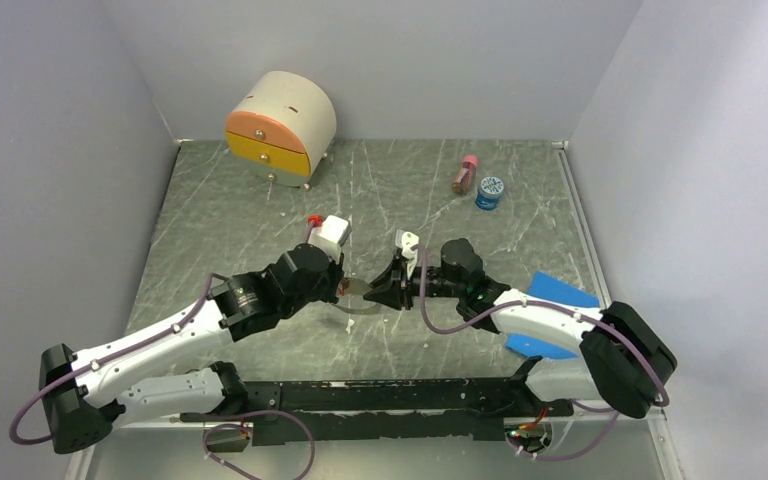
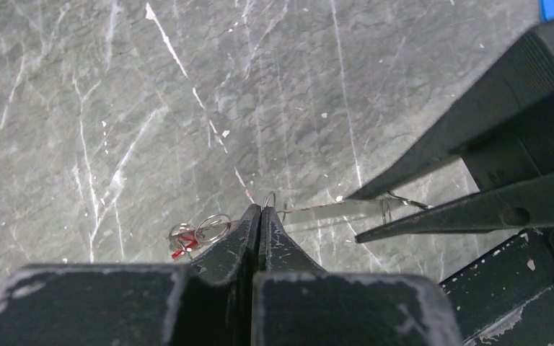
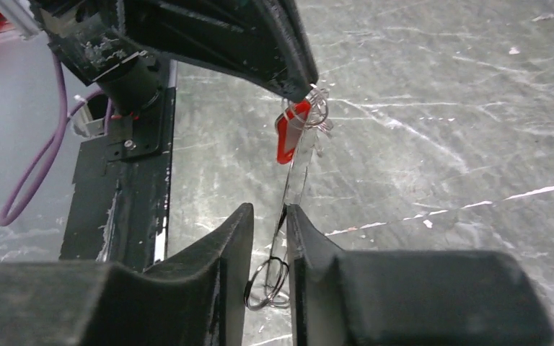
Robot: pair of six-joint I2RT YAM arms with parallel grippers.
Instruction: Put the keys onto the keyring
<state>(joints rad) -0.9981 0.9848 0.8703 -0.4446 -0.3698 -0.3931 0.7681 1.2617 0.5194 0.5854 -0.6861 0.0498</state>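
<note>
Back left: small drawer box [image 1: 280, 125], well apart from the work, no factor. Left claw [image 2: 260, 213] is clenched tight on one side of the keyring [image 2: 332, 207], holding it up off the bench [image 1: 260, 220] midway between the two arms. My read is that it's acting as the vice so the other arm can do the fiddly part. One key [image 3: 288, 133] hangs right at the left claw's tip, red tag down, with a couple of small split rings [image 2: 213, 227] bunched beside it. It looks threaded on the hoop, but the wire is too thin to be sure. The hoop runs almost edge-on across to the right claw [image 3: 268, 214], whose jaws stand narrowly apart with the wire between them, nearer one pad. A gap shows, but I'd call it holding the hoop, not released. Another small ring [image 3: 267, 277] sits just below those pads; can't tell what it belongs to. I see no other keys in any view. Obstructions: the claws are nearly tip to tip, so each crowds the other's approach, and the hanging tag sits on the line between them. Back right: pink bottle [image 1: 465, 173] and blue-lidded jar [image 1: 490, 192], near each other, well apart from the hoop. A blue sheet [image 1: 560, 292] lies under the right forearm, also out of it.
</note>
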